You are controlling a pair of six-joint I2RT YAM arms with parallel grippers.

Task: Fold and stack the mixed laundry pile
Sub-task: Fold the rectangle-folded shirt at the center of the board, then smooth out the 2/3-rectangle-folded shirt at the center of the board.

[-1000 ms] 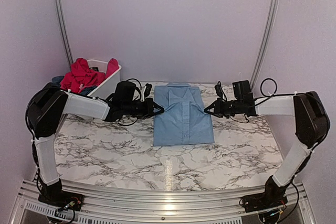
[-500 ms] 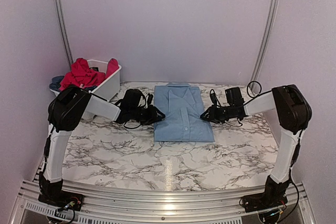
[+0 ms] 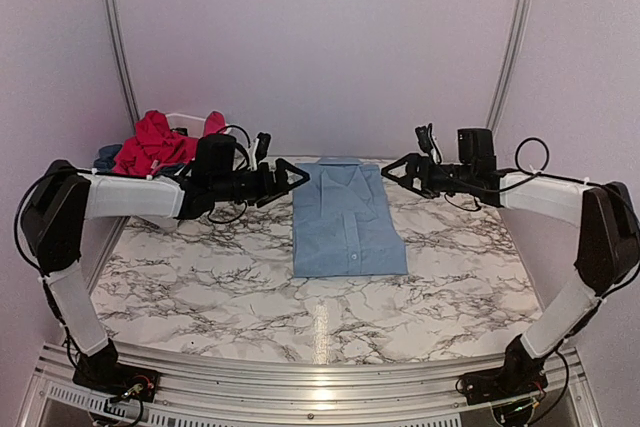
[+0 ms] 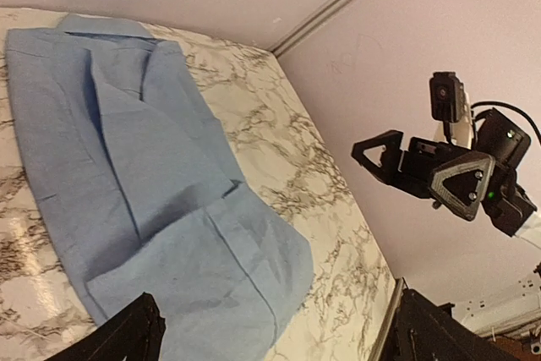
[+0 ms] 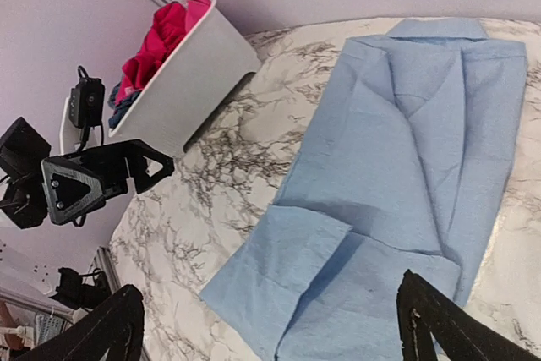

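Marble-veined glossy tabletop [image 3: 200,287]. Light blue shirt [image 3: 348,217] flat at centre, only partly folded, soft creases, collar at far end. Left gripper [image 3: 292,181] and right gripper [image 3: 398,169] flank far end, raised, jaws spread, holding nothing. Far left: white plastic basket [image 5: 199,73], crumpled red garments [image 3: 150,142] heaped inside, dark blue cloth [image 3: 108,155] beside.
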